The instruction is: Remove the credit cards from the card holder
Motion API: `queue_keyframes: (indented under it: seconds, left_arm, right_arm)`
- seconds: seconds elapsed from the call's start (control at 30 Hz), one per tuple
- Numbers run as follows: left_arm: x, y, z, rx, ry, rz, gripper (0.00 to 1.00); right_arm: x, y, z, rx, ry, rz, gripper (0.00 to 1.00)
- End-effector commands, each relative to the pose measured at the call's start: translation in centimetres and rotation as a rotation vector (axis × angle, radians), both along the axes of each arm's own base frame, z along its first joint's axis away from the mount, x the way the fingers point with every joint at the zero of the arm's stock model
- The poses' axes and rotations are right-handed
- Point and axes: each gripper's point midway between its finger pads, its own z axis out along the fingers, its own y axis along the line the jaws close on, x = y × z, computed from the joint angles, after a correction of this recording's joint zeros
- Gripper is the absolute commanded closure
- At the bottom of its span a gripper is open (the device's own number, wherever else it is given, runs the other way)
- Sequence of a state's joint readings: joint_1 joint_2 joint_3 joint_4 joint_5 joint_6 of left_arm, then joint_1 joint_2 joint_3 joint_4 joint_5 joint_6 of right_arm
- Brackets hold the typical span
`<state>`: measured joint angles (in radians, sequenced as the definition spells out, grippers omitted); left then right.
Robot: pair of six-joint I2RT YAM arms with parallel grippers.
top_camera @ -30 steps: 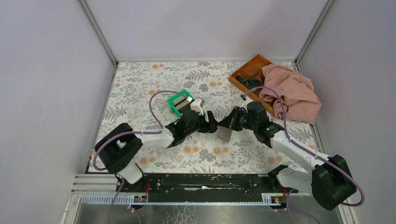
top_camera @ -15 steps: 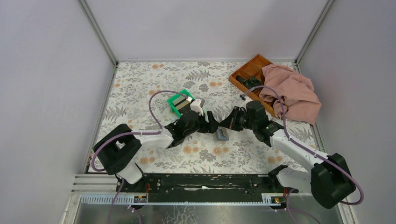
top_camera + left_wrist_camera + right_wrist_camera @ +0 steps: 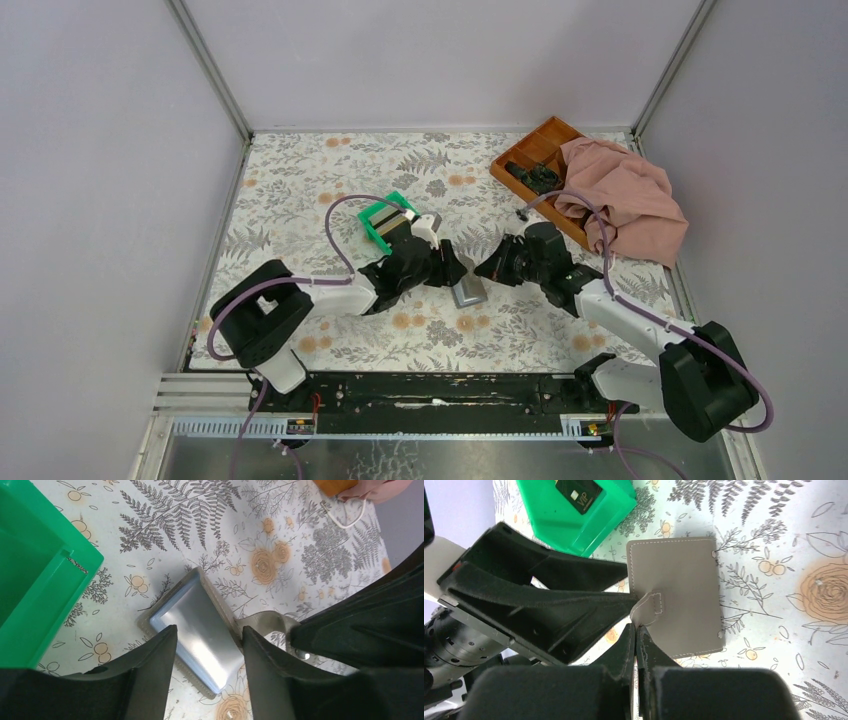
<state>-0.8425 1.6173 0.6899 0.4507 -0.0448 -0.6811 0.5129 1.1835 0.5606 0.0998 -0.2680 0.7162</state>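
Opening the card holder [image 3: 679, 595] is the step now. It hangs tilted above the table's middle. The right gripper [image 3: 638, 626] pinches its small flap; the left gripper [image 3: 208, 635] is half open and closing at the holder's edge. Next, I think, the flap must lift gently. A dark card [image 3: 576, 491] in the green bin [image 3: 599, 527] reads "VIP".

Floral table [image 3: 300, 190]: card holder [image 3: 468, 291], bin [image 3: 373, 222], tray [image 3: 547, 134]
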Motion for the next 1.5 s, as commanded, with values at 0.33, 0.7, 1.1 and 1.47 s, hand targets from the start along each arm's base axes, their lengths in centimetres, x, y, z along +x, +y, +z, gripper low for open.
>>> queue_keyframes:
  seconds: [0.33, 0.7, 1.1, 1.47]
  left_arm:
    - [0.9, 0.5, 1.2, -0.030, -0.045, 0.056, 0.34]
    - [0.7, 0.0, 0.5, -0.023, -0.026, 0.036, 0.28]
    - [-0.4, -4.3, 0.6, 0.015, -0.075, -0.067, 0.25]
    - [1.1, -7.3, -1.9, 0.082, -0.023, -0.085, 0.27]
  right_arm:
    - [2.0, -3.1, 1.0, 0.004, -0.035, -0.169, 1.00]
    - [1.9, -5.8, 0.8, -0.067, -0.031, -0.274, 1.00]
    - [1.5, -9.5, -2.1, -0.217, 0.024, -0.399, 1.00]
    - [1.4, -10.8, -3.0, -0.281, 0.041, -0.444, 1.00]
